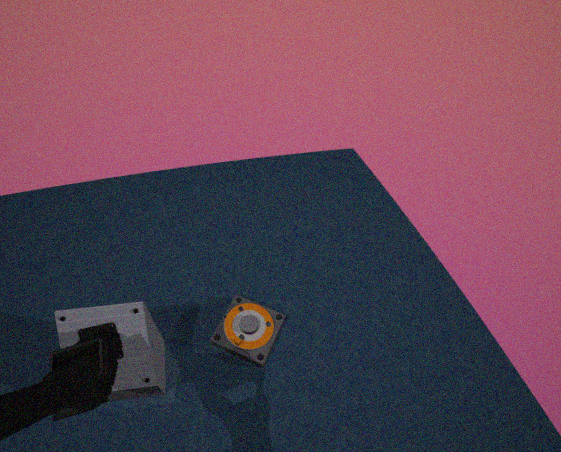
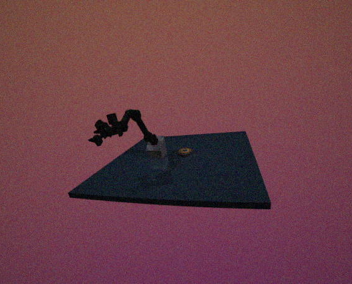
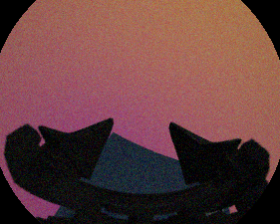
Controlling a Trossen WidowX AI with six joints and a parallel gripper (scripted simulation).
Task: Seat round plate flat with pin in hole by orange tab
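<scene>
Orange-ringed round plate (image 1: 249, 326) sits on its grey base (image 1: 262, 354), on the blue table (image 1: 329, 240) right of the arm's white mount (image 1: 129, 320); untouched, seating not started. Exterior view: gripper (image 2: 96, 139) hangs well apart from plate, off the table's left side. Wrist view: jaws wide apart, holding nothing, only table between.

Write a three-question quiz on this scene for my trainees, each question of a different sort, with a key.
1. True or false: the gripper is touching the round plate.
2. The plate's base lies on which side of the arm's grey mount in the top view? A) right B) left
3. Fill in: the fingers stand ____, with nothing between them.

Key: 1 false; 2 A; 3 open.
</scene>
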